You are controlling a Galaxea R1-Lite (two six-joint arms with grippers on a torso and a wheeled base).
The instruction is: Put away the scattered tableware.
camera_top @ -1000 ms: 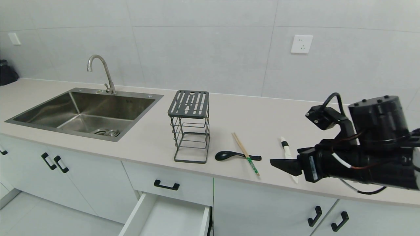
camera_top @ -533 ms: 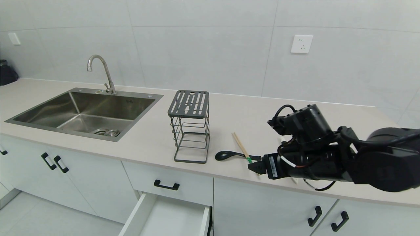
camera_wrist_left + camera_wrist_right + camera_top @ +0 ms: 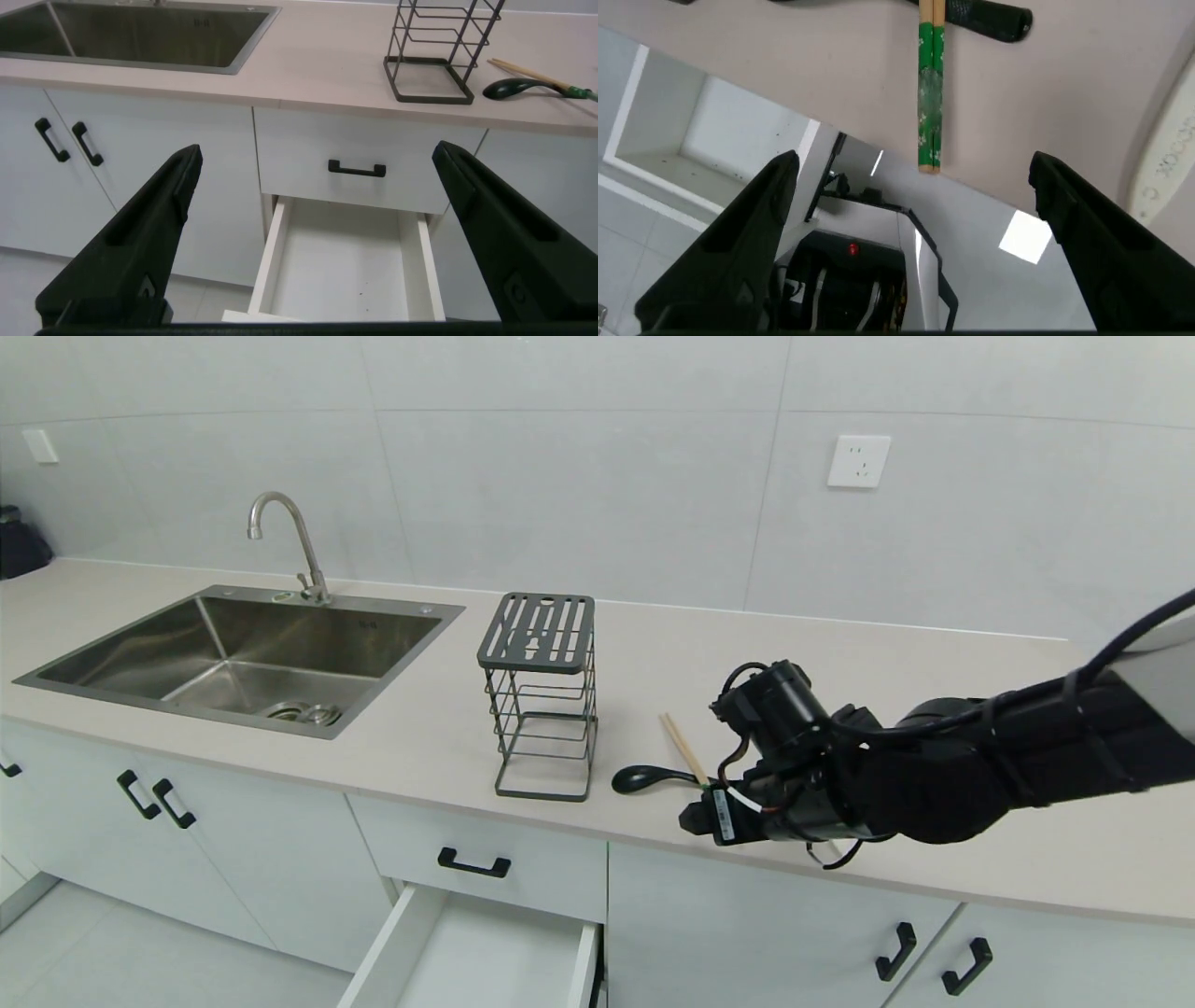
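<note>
Tan chopsticks point(image 3: 929, 93), green patterned ends; black spoon point(image 3: 637, 778); dark grey rack point(image 3: 538, 635); beige countertop point(image 3: 420, 733).

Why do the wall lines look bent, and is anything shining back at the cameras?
Head view: the wall tile seams bow, likely wide-lens distortion; the steel sink mirrors bright patches; the wire rack casts only a faint shadow on the countertop, so the light seems even. Right wrist view: a white glint sits on the glossy surface below the countertop edge.
</note>
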